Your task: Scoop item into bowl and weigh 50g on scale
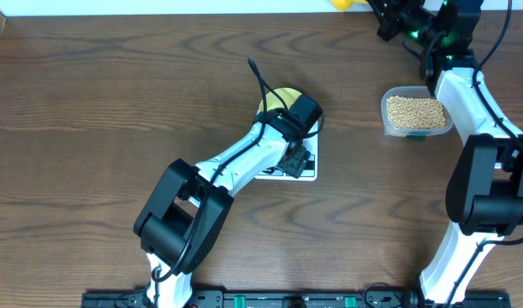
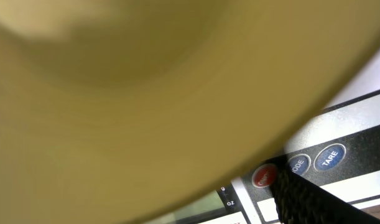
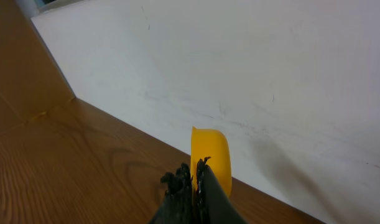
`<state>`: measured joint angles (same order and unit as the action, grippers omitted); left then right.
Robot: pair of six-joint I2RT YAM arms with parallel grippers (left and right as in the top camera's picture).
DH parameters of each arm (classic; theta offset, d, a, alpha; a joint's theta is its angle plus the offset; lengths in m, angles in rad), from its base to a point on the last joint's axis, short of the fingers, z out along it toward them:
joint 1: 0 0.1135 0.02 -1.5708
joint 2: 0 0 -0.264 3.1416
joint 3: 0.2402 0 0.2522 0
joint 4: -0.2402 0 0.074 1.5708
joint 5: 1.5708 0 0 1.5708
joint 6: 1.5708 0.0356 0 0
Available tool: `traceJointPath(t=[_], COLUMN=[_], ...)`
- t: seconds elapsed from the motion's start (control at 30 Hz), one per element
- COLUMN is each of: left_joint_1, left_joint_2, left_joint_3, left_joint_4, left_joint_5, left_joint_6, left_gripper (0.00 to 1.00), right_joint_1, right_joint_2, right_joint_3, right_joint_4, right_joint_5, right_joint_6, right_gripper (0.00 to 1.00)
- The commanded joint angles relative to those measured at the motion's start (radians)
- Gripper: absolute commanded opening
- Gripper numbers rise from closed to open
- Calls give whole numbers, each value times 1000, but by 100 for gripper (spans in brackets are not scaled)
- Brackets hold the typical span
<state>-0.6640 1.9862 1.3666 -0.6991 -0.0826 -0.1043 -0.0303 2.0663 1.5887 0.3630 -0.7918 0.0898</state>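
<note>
Left claw (image 1: 297,113) is down at the middle of the table (image 1: 90,103), spread wide and pressed right up against the yellow bowl (image 1: 278,97). From the wrist, the bowl's wall fills almost the whole view, with one black finger (image 2: 301,199) poking in at the lower right. I can't tell whether the pads are touching it.

The bowl sits on the far part of the white scale (image 1: 308,174), whose round buttons peek out beneath it.

The beans (image 1: 415,111) are all heaped in the clear tub (image 1: 389,127), well to the right of the scale.

At the far right, by the white wall (image 3: 270,62), the right claw (image 1: 388,19) is pinched tight. The yellow scoop (image 3: 211,155) sticks out edge-on from its fingertips.
</note>
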Motion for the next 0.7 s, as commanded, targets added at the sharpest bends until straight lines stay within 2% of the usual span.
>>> traceJointPath(t=[0.0, 0.67], left_joint_1=[2, 3], left_joint_2=[16, 16], left_joint_3=[-8, -8], left_joint_4=[2, 1], left_joint_5=[-42, -88], left_joint_6=[-5, -5], left_gripper=[87, 87], right_joint_1=[6, 6], right_joint_2=[-5, -5], right_joint_3=[19, 19], right_joint_4=[-1, -1], right_joint_5=[0, 0], right_joint_6=[-16, -16], right_gripper=[1, 1])
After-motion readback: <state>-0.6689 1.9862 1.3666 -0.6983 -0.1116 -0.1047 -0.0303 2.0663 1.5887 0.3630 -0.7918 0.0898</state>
